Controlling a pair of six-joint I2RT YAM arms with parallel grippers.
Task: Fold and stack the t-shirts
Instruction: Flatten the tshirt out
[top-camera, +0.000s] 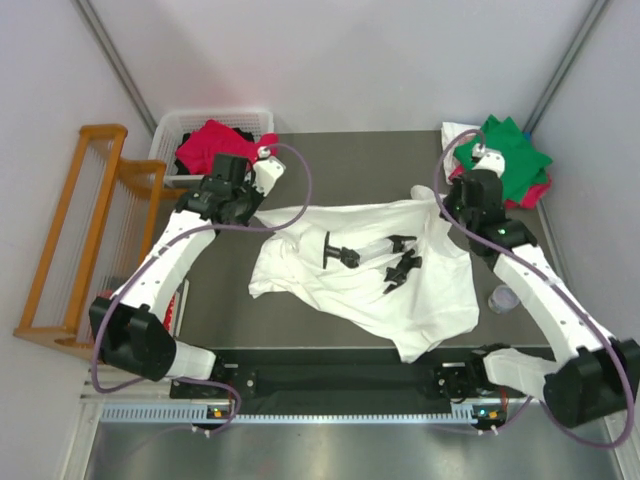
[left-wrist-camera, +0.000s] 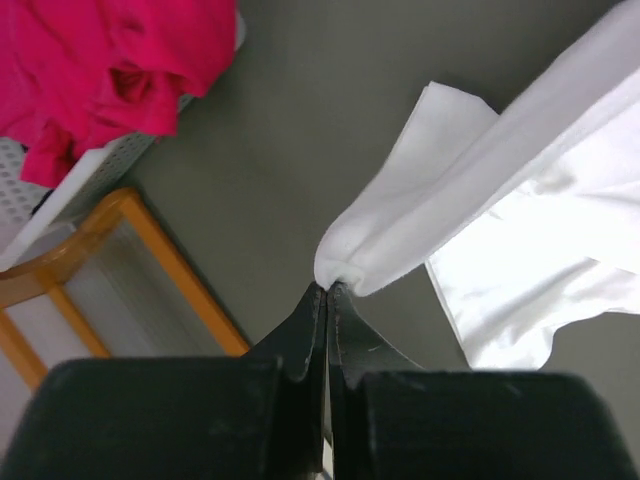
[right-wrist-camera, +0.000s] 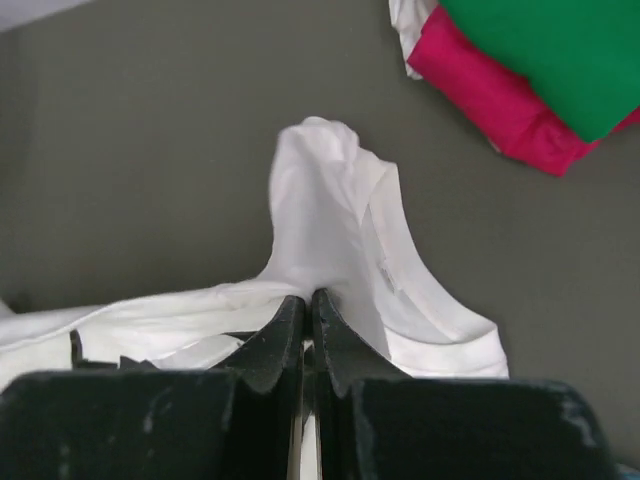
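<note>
Softly rumpled, the white t-shirt (top-camera: 365, 275) lies spread over the middle of the dark matte table (top-camera: 350, 160), with small black print on its creased chest. The left gripper (left-wrist-camera: 327, 292) is pinched closed on a bunched fold at the shirt's left end. The right gripper (right-wrist-camera: 308, 298) is clamped on cloth beside the ribbed collar. A smooth folded green t-shirt (right-wrist-camera: 540, 50) tops a crimson-pink one (right-wrist-camera: 490, 95) at the far right corner. Another crimson shirt (top-camera: 212, 140) is heaped in the white slotted basket (top-camera: 215, 116) at the far left corner.
</note>
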